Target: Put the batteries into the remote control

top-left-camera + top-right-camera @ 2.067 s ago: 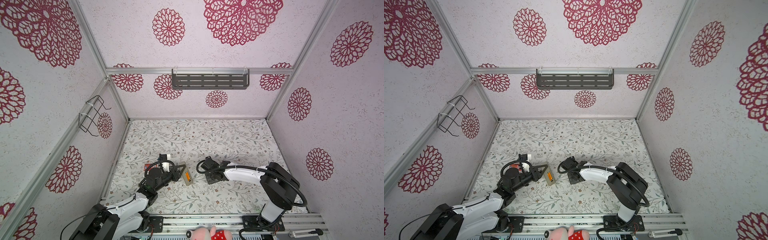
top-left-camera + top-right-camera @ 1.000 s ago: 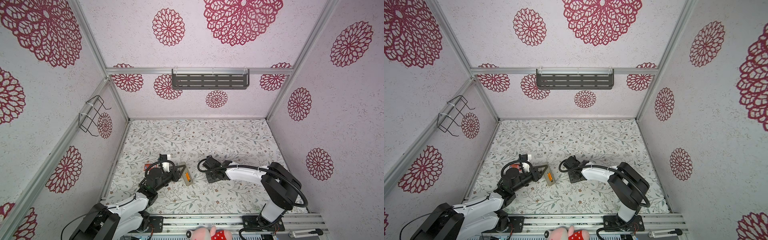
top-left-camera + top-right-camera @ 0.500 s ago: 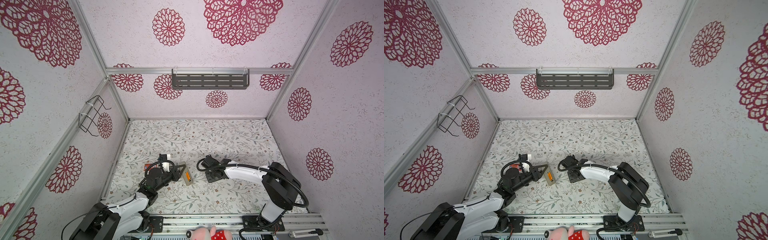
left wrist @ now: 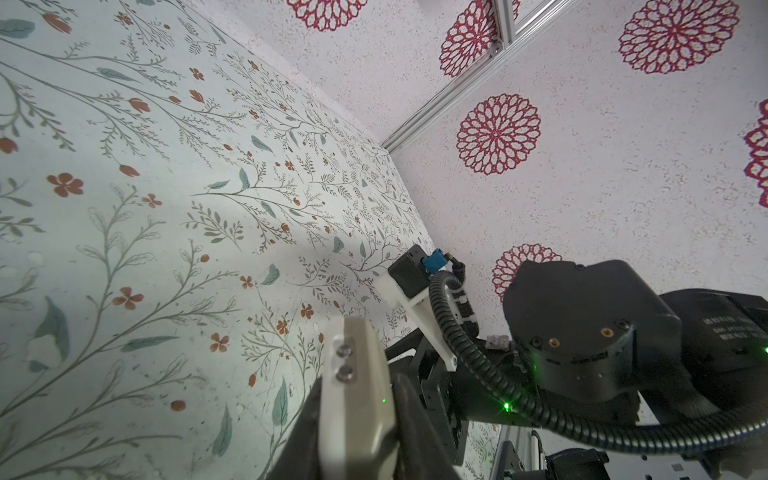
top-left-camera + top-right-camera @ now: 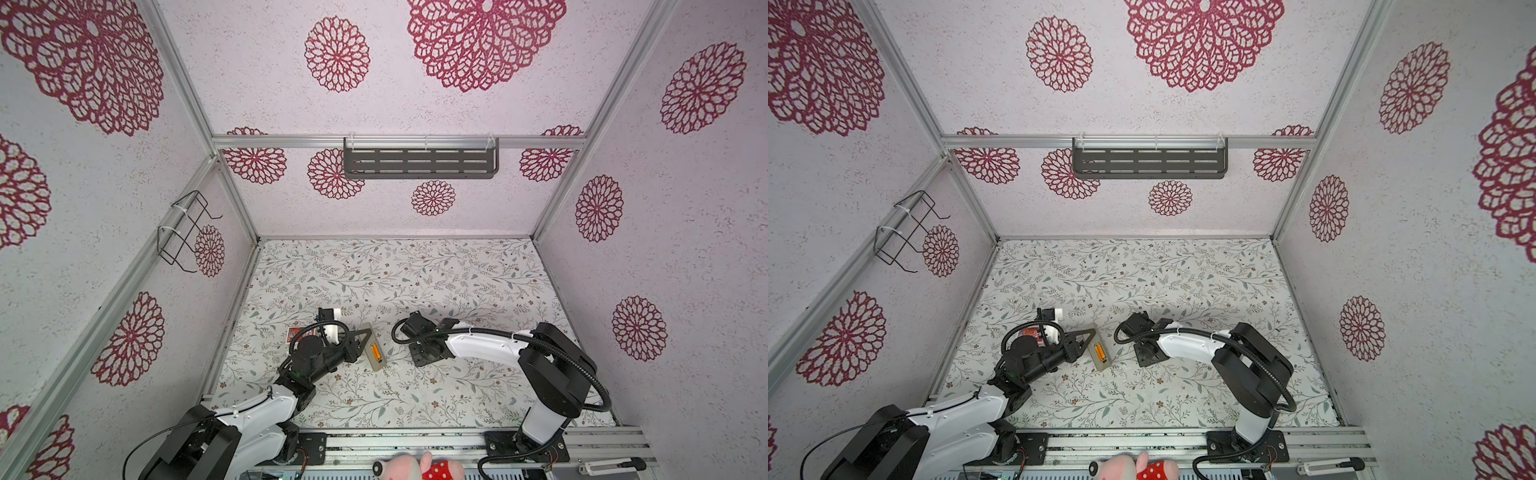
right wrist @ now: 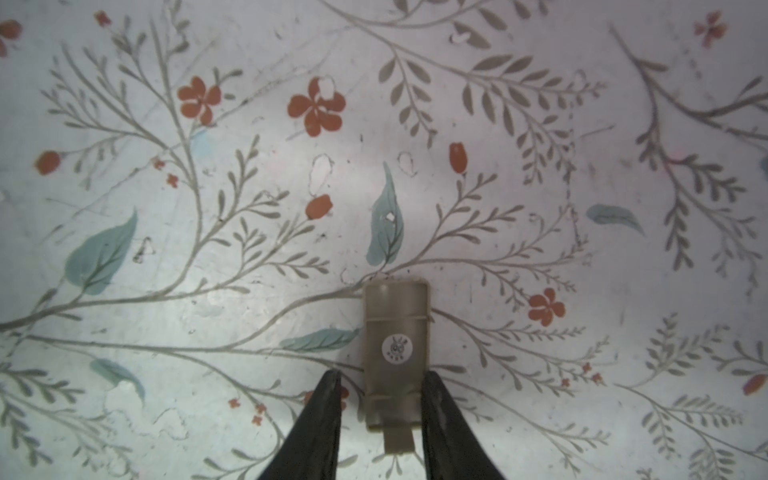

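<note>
In both top views the slim remote control with the plain beige-grey back [image 5: 380, 365] [image 5: 1104, 363] is held back up above the flowery surface [image 5: 415, 282], near the front and a bit left of the middle. Its slot is open, and the orange batteries [image 5: 376, 352] [image 5: 1099, 353] show inside. They are too small to count. The left gripper [image 5: 365, 336] [image 5: 1089, 334] is at the remote's far end. The right gripper [image 5: 422, 357] [image 5: 1148, 357] points down just right of the remote.

In the left wrist view the black fingers [image 4: 305, 424] are clenched on the remote, one on each side.

In the right wrist view a small grey-beige plastic lid with a round white sticker [image 6: 395, 332] lies flat on the surface. The right fingers [image 6: 316, 419] stand a little apart with the lid's end between them. I cannot tell if they pinch it.

The loading looks mostly done. I think what is left is to put the lid back on.
</note>
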